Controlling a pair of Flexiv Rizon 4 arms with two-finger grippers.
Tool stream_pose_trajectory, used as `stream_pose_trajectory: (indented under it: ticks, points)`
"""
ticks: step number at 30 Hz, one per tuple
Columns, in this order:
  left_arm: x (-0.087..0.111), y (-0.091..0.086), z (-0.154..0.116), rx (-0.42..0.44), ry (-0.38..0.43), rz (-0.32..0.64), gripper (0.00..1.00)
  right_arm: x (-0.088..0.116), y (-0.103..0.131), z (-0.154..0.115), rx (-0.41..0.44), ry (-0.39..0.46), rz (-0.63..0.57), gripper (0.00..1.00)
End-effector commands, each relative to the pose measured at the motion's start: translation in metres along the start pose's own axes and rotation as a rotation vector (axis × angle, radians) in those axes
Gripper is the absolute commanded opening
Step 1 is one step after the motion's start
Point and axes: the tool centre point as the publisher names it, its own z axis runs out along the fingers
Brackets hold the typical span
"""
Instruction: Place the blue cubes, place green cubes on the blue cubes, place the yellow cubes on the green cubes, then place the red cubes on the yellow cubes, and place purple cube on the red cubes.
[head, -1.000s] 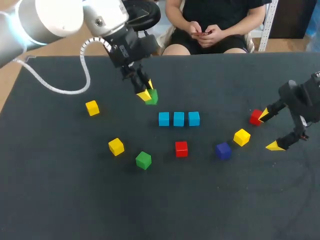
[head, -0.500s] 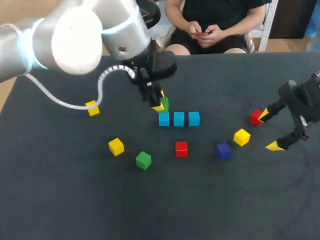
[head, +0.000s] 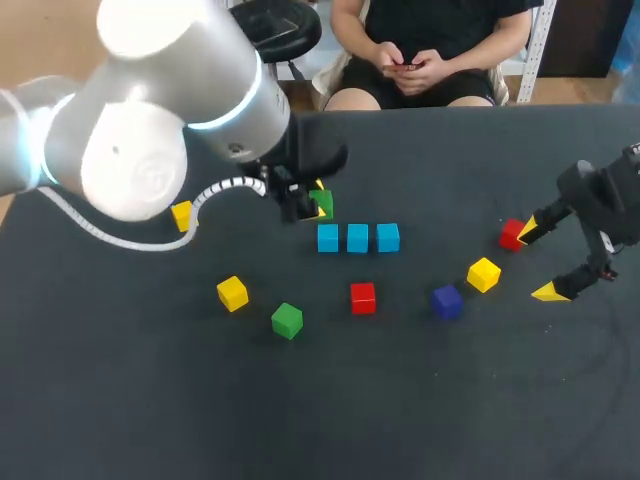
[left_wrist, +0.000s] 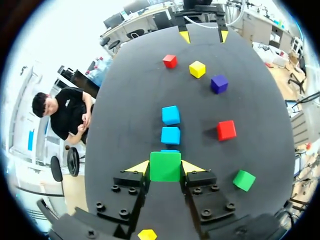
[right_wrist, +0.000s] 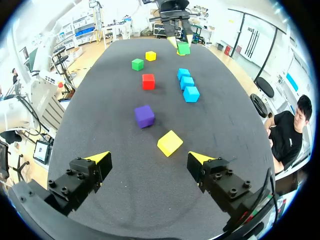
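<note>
Left claw (left_wrist: 165, 168) pinches the green cube (left_wrist: 165, 164) by opposite flat faces, just above the end blue cube (head: 328, 238); it looks light, rigid and smooth, so a centred grip suits

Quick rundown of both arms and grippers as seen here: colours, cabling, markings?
Left arm: glossy white-silver rounded housings with a glowing pale-blue ring; a partly coiled white cable runs to its black wrist. Left gripper: black bolted finger blocks with bright yellow wedge tips. Right arm: only its black wrist end shows. Right gripper: same black blocks and yellow tips. No markings legible.
</note>
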Motion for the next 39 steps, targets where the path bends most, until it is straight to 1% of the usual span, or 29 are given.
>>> stream_pose_trajectory:
  ticks: [1,12,15,16,18,19,20,22,23,24,25,26,27,28,29,30,31,32,33,34,39]
  points:
    - [0.0016,-0.0039,-0.0013,-0.096,0.0,0.0,0.0,0.0005,-0.0007,0.0009,0.0,-0.002,-0.001,1.0]
    - [0.0016,-0.0039,-0.0013,-0.096,0.0,0.0,0.0,0.0005,-0.0007,0.0009,0.0,-0.002,-0.001,1.0]
    - [0.0017,-0.0053,0.0002,-0.062,0.032,-0.001,0.0,0.0005,-0.0007,0.0009,0.0,-0.002,-0.001,1.0]
    - [0.0017,-0.0053,0.0006,-0.049,0.017,-0.01,0.0,0.0005,-0.0007,0.0009,0.0,-0.002,-0.001,1.0]
    - [0.0015,-0.0052,0.0027,-0.025,0.038,-0.011,0.0,0.0005,-0.0007,0.0009,0.0,-0.002,-0.001,1.0]
    - [0.0008,-0.0052,0.0034,-0.01,0.017,-0.022,0.0,0.0005,-0.0007,0.0009,0.0,-0.002,-0.001,1.0]
    - [0.0001,-0.005,0.0043,0.001,0.024,-0.021,0.0,0.0005,-0.0007,0.0009,0.0,-0.002,-0.001,1.0]
    - [-0.002,-0.005,0.0055,0.019,0.001,-0.031,0.0,0.0005,-0.0007,0.0009,0.0,-0.002,-0.001,1.0]
    - [-0.0031,-0.0048,0.0057,0.028,0.023,-0.024,0.0,0.0005,-0.0007,0.0009,0.0,-0.002,-0.001,1.0]
    - [-0.004,-0.005,0.0063,0.034,-0.006,-0.046,0.0,0.0005,-0.0007,0.0009,0.0,-0.002,-0.001,1.0]
    - [-0.0046,-0.0041,0.0055,0.05,-0.051,-0.066,0.0,0.0005,-0.0007,0.0009,0.0,-0.002,-0.001,1.0]
    - [-0.0048,-0.0033,0.0056,0.042,0.021,-0.04,0.0,0.0005,-0.0007,0.0009,0.0,-0.002,-0.001,1.0]
    - [-0.0053,-0.003,0.006,0.049,-0.032,-0.073,0.0,0.0005,-0.0007,0.0009,0.0,-0.002,-0.001,1.0]
    - [-0.005,-0.0025,0.0053,0.067,-0.071,-0.084,0.0,0.0005,-0.0007,0.0009,0.0,-0.002,-0.001,1.0]
    - [-0.0045,-0.0018,0.0064,0.063,0.003,-0.075,0.0,0.0005,-0.0007,0.0009,0.0,-0.002,-0.001,1.0]
    - [-0.0046,-0.0017,0.007,0.075,-0.047,-0.099,0.0,0.0005,-0.0007,0.0009,0.0,-0.002,-0.001,1.0]
    - [-0.0042,-0.0009,0.0068,0.081,-0.033,-0.092,0.0,0.0005,-0.0007,0.0009,0.0,-0.002,-0.001,1.0]
    - [-0.0043,-0.0007,0.0073,0.065,0.004,-0.082,0.0,0.0005,-0.0007,0.0009,0.0,-0.002,-0.001,1.0]
    - [-0.005,-0.0005,0.0074,0.058,-0.035,-0.1,0.0,0.0005,-0.0007,0.0009,0.0,-0.002,-0.001,1.0]
    - [-0.0049,-0.0003,0.0071,0.064,-0.017,-0.084,0.0,0.0005,-0.0007,0.0009,0.0,-0.002,-0.001,1.0]
    - [-0.0049,-0.0003,0.0071,0.064,-0.017,-0.084,0.0,0.0005,-0.0007,0.0009,0.0,-0.002,-0.001,1.0]
